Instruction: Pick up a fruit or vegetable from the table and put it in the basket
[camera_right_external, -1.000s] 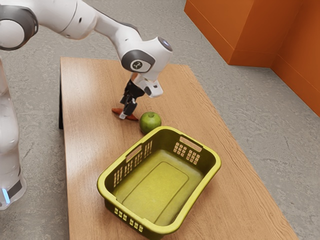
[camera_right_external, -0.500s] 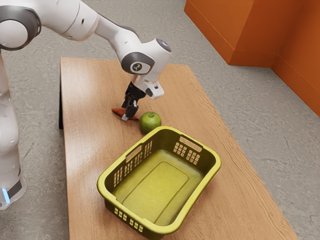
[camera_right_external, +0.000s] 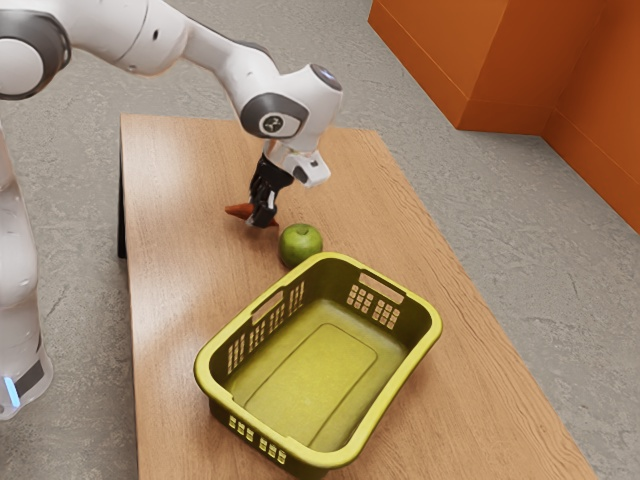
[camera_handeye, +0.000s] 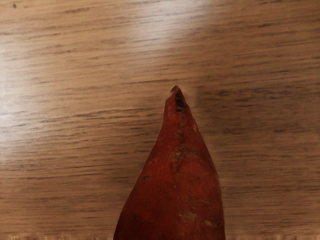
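In the exterior view, the arm (camera_right_external: 135, 38) reaches in from the upper left, bends at the wrist and points its gripper (camera_right_external: 262, 220) down over the table (camera_right_external: 180, 300), the fingertips leaning slightly toward the exterior view's left. The fingers are clamped on the sweet potato (camera_right_external: 239, 211), one on each side, nearer the end by the apple (camera_right_external: 301, 245). The basket (camera_right_external: 432, 330) stands on the table just beside the apple; the sweet potato is outside it. Compared with half a second ago, hand and sweet potato have both risen a little in the view, while the apple and basket have stayed put. The sweet potato's long axis slants from upper left to lower right, one tapered end pointing away from the apple, the other toward it.

In the wrist view, the sweet potato lies lengthwise out from under the hand, widest close to the gripper and narrowing to a pointed tip away from it, with table wood behind.
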